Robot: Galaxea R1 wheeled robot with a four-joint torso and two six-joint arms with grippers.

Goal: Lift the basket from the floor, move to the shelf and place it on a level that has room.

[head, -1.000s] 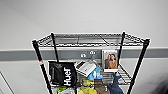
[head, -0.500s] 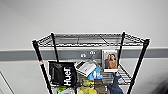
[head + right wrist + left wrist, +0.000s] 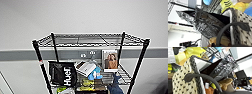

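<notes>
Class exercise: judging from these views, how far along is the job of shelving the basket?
Done: the robot faces the shelf. In hand: the basket, showing large in both wrist views with lower-tier clutter behind it. Left: the top level carries no basket yet.

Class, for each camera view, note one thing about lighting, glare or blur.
Head view: even light, soft focus, shelf posts splay outward. Left wrist view: basket blurred, handle a dark smear. Right wrist view: glare glints on the black bag.

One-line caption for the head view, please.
Black wire shelf against a grey wall, its top level bare, lower tier crowded with packages.
</notes>
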